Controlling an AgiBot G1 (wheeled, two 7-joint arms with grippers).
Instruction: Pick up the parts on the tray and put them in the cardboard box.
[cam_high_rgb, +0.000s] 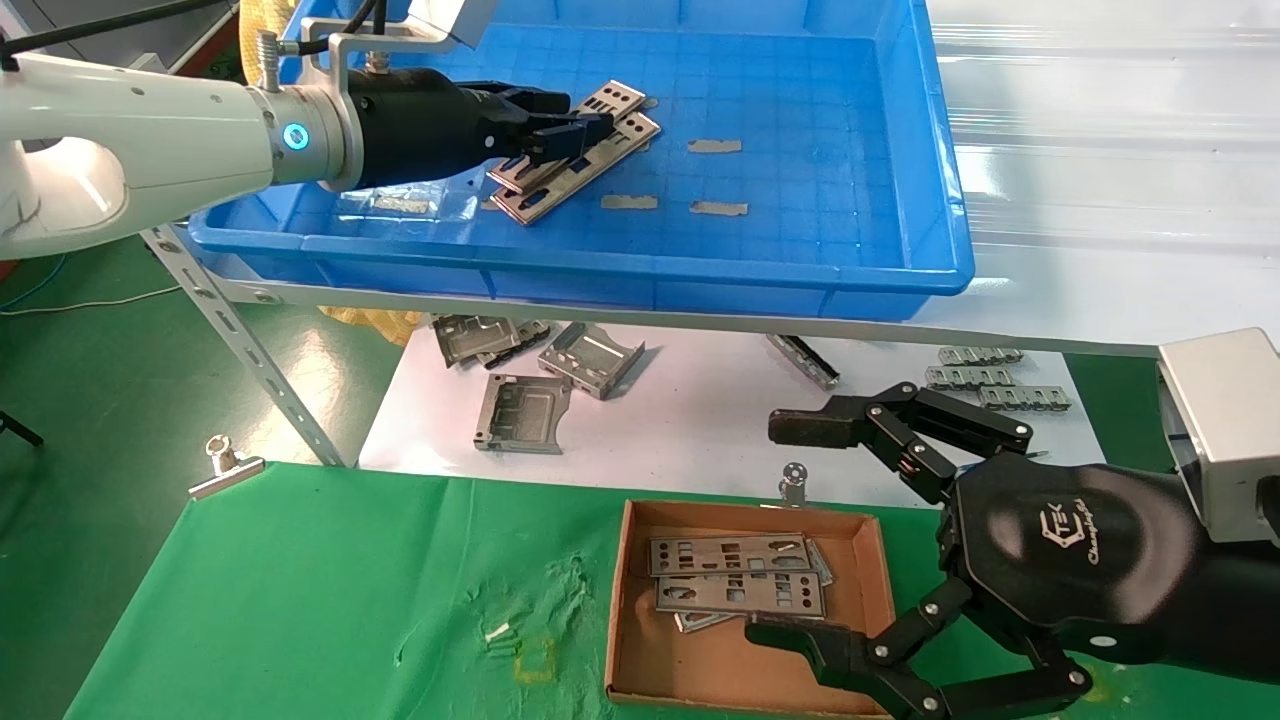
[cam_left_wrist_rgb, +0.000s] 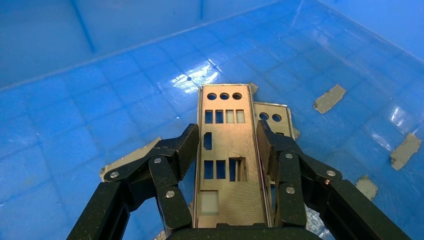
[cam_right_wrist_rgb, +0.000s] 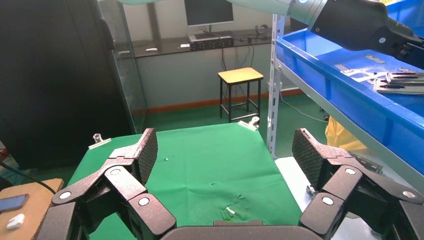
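Note:
The blue tray (cam_high_rgb: 700, 270) stands on a shelf at the back. My left gripper (cam_high_rgb: 575, 125) reaches into its left part and is shut on the long edges of a silver punched plate (cam_left_wrist_rgb: 227, 150), one finger on each side. Another plate (cam_left_wrist_rgb: 274, 117) lies partly under it, and a plate (cam_high_rgb: 575, 170) shows below the fingers in the head view. The brown cardboard box (cam_high_rgb: 617, 600) sits on the green cloth in front and holds several plates (cam_high_rgb: 735, 575). My right gripper (cam_high_rgb: 780, 528) is open and empty, over the box's right side.
Boxy grey brackets (cam_high_rgb: 520, 410) and ribbed strips (cam_high_rgb: 985, 375) lie on a white sheet under the shelf. Grey tape bits (cam_high_rgb: 715, 146) stick to the tray floor. A slanted metal shelf brace (cam_high_rgb: 240, 340) and a binder clip (cam_high_rgb: 225, 465) are at the left.

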